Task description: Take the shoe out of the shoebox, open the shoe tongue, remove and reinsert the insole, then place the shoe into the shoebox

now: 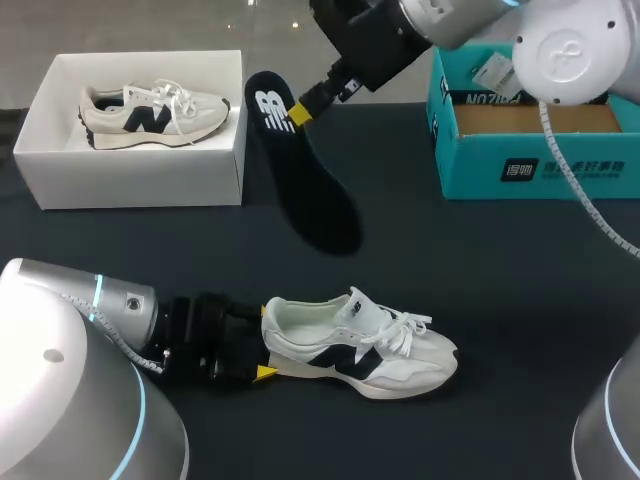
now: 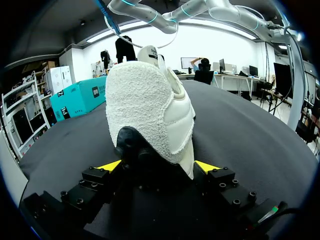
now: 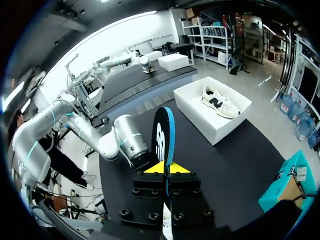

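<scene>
The shoe (image 1: 360,345) is out on the table (image 1: 500,270), sitting at 6 o'clock in the head view, upright on its sole, heel towards 9 o'clock and toe towards 3 o'clock, laces loose over the tongue. And the left gripper (image 1: 265,352) has it by the heel: in the left wrist view the shoe (image 2: 150,110) rises straight ahead of the left gripper (image 2: 159,165), with one yellow tip pressed to each side of the heel, so the fingers are clamped on it. Up at 12 o'clock, the right arm comes in from 1 o'clock and the right gripper (image 1: 298,112) pinches the black insole (image 1: 300,160) at its heel end, right beside the white logo, while the toe end slants down towards 5 o'clock. Whether that toe end touches the cloth, I can't tell. From the right wrist, the insole (image 3: 163,137) stands on edge ahead of the right gripper (image 3: 166,169), both fingers squeezed flat against it. The insole is well apart from the shoe. Over at 10 o'clock sits the white shoebox (image 1: 140,185), open, with a second shoe (image 1: 155,112) lying inside, toe towards 3 o'clock. At 2 o'clock stands a teal box (image 1: 530,165), open on top.
</scene>
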